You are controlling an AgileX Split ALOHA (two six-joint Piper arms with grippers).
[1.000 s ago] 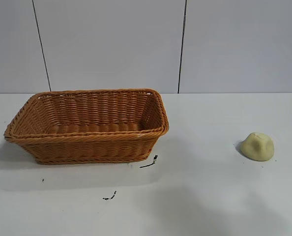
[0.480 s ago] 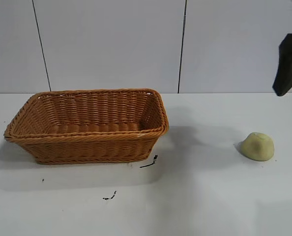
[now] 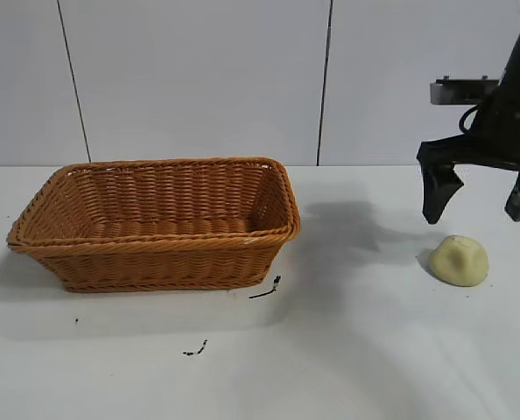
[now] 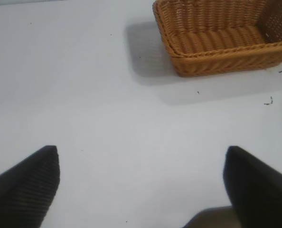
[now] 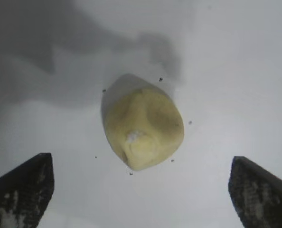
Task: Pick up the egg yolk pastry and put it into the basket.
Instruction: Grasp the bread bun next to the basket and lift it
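The egg yolk pastry, a small pale yellow lump, lies on the white table at the right; it also shows in the right wrist view. My right gripper hangs open just above and slightly behind it, its two black fingers spread wider than the pastry and empty. In the right wrist view the gripper has the pastry just ahead of the gap. The orange-brown woven basket stands at the left, empty. My left gripper is open over bare table, away from the basket, and does not show in the exterior view.
Small black marks lie on the table in front of the basket. Dark crumbs dot the table around the pastry. A grey panelled wall stands behind the table.
My right arm has come in from the upper right and lowered until its open fingers hang just above the pastry. The pastry and basket have not moved.
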